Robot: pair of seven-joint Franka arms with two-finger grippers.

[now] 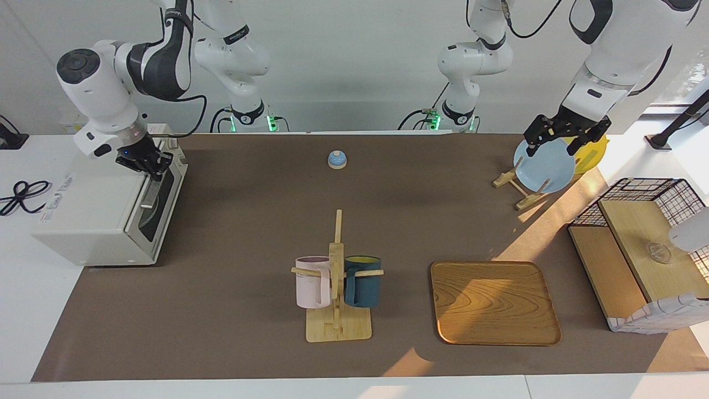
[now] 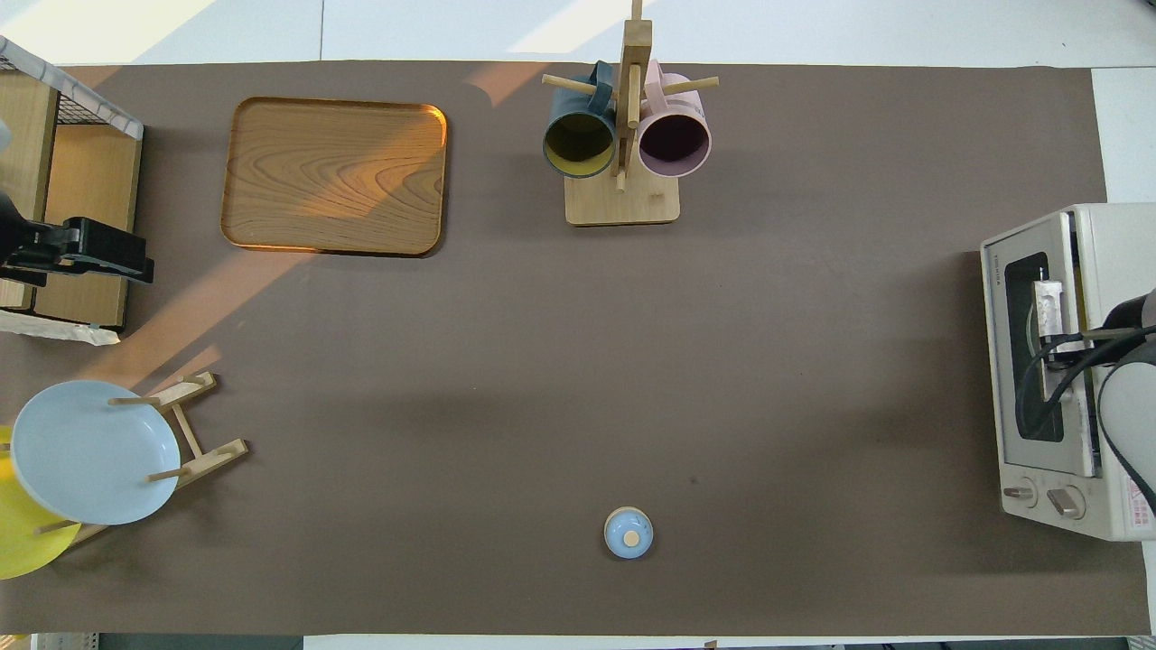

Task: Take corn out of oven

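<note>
Oven [image 1: 105,213] stood at the right arm's end of the worktop [image 1: 249,221], white and boxy, its dark glass door slightly open. The right tool [image 1: 148,166] was down at the top edge of that door, right at the silver handle [image 2: 1052,329], though I could not tell whether its fingers had closed on the bar or merely sat against it. The corn was nowhere I could see; the dark glass gave nothing away.

The left tool [image 1: 559,138] hung near the blue plate [image 1: 544,166] and the yellow plate [image 2: 23,533] propped in a wooden plate rack [image 1: 520,191] at the left arm's end of the worktop; it held nothing, and how far its fingers were parted I could not tell.

A small blue bell [image 1: 337,159] sat mid-worktop, near the robots. Farther from them stood a wooden mug stand [image 1: 338,310] with a pink mug [image 1: 312,282] and a dark blue mug [image 1: 363,281] hung on it, a wooden tray [image 1: 494,302] beside it, and a wire-sided shelf [image 1: 645,260] at the left arm's end.
</note>
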